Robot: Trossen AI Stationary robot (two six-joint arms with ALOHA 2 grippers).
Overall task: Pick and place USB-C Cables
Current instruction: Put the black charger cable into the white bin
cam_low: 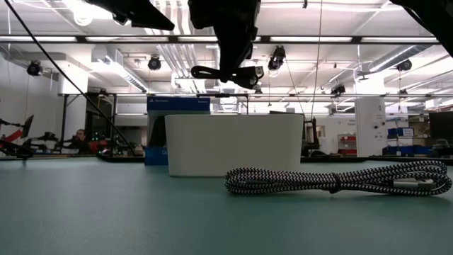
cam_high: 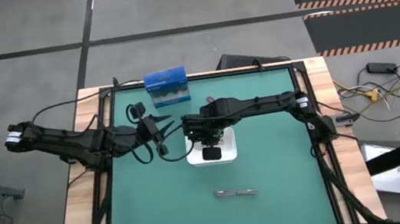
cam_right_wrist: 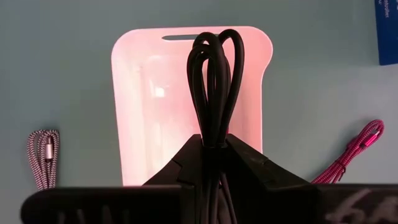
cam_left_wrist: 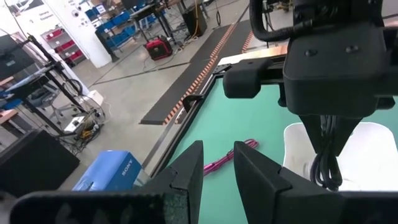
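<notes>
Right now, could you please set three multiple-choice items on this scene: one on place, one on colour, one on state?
1. Where does the grey-silver cable lie?
A. in the white tray
B. on the green mat, apart from the tray
C. on the blue box

2. What colour is the cable in the right gripper?
A. black
B. white
C. magenta

3. The left gripper is
A. open, empty
B. shut on a cable
C. inside the tray

Answers: 1 B, it rests on the bare mat; 2 A, the black cable loops over the white tray; 3 A, nothing sits between its fingers.

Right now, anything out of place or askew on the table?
Nothing odd. Right tool holds the black cable over the white tray; grey cable and magenta cable lie bundled on the mat.
</notes>
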